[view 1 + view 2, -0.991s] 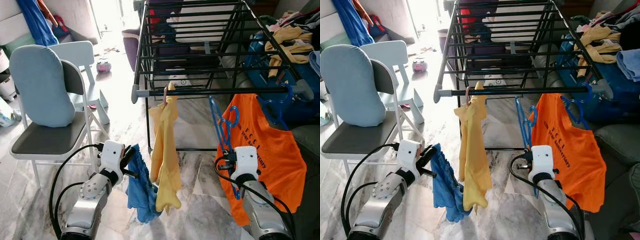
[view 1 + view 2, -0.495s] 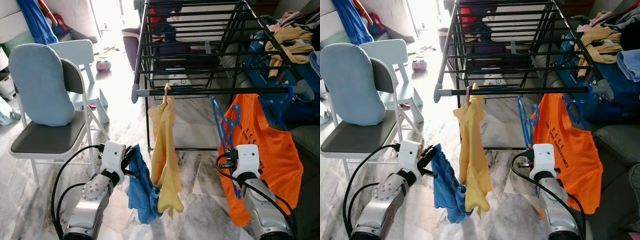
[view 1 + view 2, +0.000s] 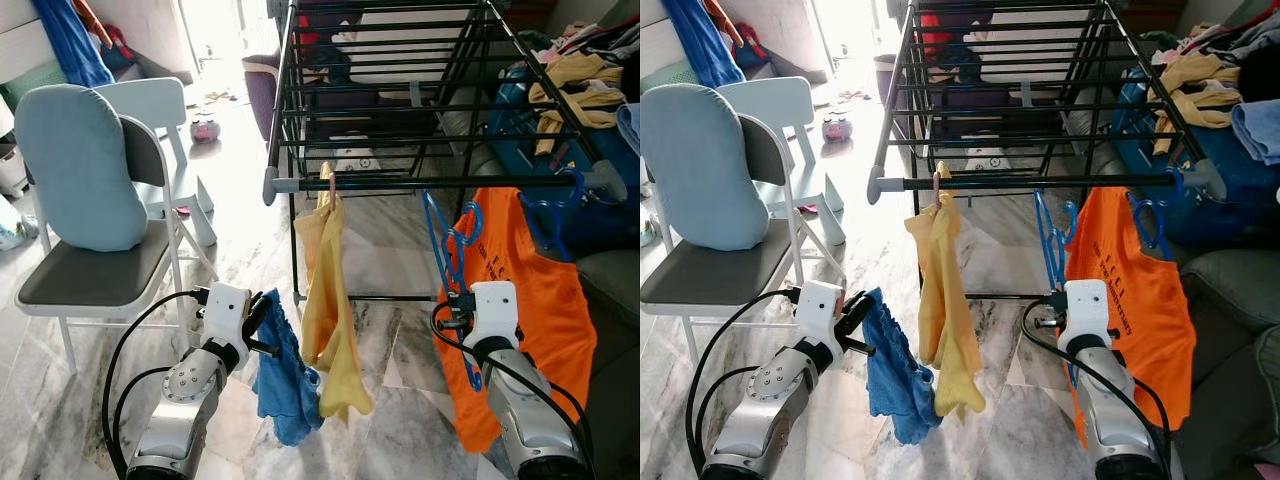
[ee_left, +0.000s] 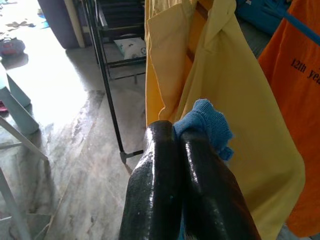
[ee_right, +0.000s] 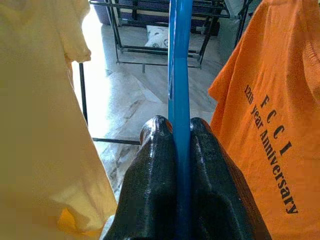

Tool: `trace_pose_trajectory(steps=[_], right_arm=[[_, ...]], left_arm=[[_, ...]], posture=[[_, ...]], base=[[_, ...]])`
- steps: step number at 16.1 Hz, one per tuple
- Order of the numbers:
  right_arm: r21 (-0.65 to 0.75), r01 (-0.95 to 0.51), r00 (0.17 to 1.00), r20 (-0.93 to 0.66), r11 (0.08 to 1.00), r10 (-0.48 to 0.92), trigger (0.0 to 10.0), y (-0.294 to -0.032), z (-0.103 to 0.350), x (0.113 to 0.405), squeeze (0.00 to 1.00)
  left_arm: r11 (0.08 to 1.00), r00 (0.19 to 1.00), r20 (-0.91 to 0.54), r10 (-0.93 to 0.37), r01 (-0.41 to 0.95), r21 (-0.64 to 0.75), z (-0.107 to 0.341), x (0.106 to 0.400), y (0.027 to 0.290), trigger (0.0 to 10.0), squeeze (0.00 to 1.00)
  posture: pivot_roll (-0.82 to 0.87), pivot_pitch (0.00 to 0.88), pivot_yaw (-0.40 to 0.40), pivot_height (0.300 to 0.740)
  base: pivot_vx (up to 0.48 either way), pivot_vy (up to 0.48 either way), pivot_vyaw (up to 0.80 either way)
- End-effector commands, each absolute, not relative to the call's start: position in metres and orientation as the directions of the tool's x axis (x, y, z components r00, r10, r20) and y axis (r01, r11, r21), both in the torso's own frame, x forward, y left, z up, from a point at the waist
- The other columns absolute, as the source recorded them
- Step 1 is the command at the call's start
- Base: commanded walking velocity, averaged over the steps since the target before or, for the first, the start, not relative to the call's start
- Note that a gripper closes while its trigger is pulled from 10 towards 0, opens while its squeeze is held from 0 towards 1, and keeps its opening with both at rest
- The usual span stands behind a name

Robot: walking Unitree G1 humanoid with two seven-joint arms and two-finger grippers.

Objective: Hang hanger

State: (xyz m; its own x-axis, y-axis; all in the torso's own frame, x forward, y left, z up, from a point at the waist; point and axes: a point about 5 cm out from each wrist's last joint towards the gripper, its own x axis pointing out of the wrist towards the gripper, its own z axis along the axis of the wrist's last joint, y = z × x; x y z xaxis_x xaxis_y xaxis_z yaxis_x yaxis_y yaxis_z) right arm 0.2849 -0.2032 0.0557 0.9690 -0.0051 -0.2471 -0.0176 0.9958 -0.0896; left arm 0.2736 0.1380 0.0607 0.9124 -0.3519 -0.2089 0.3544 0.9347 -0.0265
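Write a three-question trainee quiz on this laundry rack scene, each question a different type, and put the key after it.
1. True or false: the right gripper is shut on the blue hanger.
2. Multiple choice: what does the left gripper hold? A) a yellow shirt B) a blue cloth C) a black sock
3. Fill in: the orange shirt and the yellow shirt both hang from the front bar of the ____.

Key
1. True; its jaws clamp the hanger's blue bar.
2. B, the blue cloth.
3. Drying rack.
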Motion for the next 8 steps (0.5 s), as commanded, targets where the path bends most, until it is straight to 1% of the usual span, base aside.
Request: trace_pose_trajectory(steps=[1,8], right_arm=[[-0.087,-0.025,0.971,-0.241,0.996,0.003,10.0,-0.2029,0.0589,0.2875,0.00],[-0.085,-0.043,0.969,-0.245,0.995,0.021,10.0,-0.1997,0.0609,0.2915,0.00]], left_arm=[[0.937,0.918,-0.200,-0.343,0.348,-0.009,0.0626,0.2735,0.1397,10.0,0.00],[0.937,0.917,-0.200,-0.345,0.350,-0.011,0.0634,0.2745,0.1384,10.0,0.00]], posture=[[-0.10,0.000,0.017,0.740],[-0.10,0.000,0.011,0.740]], base=[[0.000,0.000,0.00],[-0.343,0.000,0.00]])
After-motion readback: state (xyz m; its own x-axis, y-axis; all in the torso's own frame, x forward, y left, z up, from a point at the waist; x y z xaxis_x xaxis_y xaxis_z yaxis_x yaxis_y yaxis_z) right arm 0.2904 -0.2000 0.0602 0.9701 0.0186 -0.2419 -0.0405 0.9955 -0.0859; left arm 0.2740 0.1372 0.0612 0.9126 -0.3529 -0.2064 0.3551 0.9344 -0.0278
